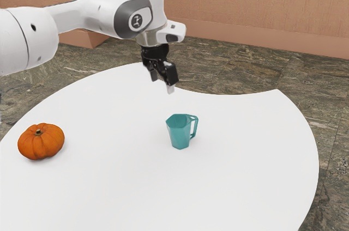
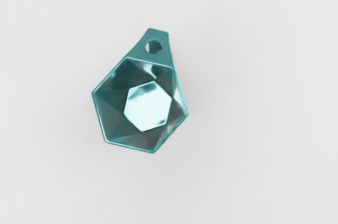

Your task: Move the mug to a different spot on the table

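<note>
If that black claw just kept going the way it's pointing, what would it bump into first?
Probably the mug: the gripper points down above it, and the wrist view looks straight into its open top. Exact depth is unclear.

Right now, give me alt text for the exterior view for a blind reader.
The black gripper of a white robot arm hangs above an upright teal mug on a white table, not touching it. The mug's handle points toward the exterior view's right, and an orange pumpkin sits near the table's edge at the exterior view's left.
</note>
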### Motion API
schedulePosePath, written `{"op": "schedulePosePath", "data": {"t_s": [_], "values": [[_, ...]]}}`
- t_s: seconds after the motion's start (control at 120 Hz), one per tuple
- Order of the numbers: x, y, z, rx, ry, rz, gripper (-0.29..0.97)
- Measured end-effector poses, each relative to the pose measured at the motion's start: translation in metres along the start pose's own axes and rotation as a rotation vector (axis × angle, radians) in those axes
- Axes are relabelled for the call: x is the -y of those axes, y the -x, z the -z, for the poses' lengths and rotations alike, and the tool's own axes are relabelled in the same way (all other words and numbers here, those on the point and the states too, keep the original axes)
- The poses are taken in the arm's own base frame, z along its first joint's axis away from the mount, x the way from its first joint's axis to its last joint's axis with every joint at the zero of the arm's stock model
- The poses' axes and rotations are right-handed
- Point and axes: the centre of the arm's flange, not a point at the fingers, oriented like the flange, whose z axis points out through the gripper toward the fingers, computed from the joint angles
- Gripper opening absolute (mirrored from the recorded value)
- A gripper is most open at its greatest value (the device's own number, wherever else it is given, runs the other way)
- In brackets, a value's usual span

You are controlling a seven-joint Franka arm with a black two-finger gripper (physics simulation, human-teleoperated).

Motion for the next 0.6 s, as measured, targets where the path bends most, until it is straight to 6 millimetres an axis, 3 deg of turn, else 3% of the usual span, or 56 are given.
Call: {"op": "schedulePosePath", "data": {"t_s": [0.133, 0.233, 0.292, 0.45, 0.6], "values": [[-0.015, -0.035, -0.013, -0.03, -0.027, -0.046, 0.66], [-0.06, -0.066, -0.029, -0.044, -0.026, -0.136, 0.66], [-0.071, -0.08, -0.044, -0.043, -0.028, -0.162, 0.66], [-0.074, -0.118, -0.079, -0.062, -0.047, -0.186, 0.66], [-0.053, -0.132, -0.102, -0.061, -0.067, -0.177, 0.66]]}}
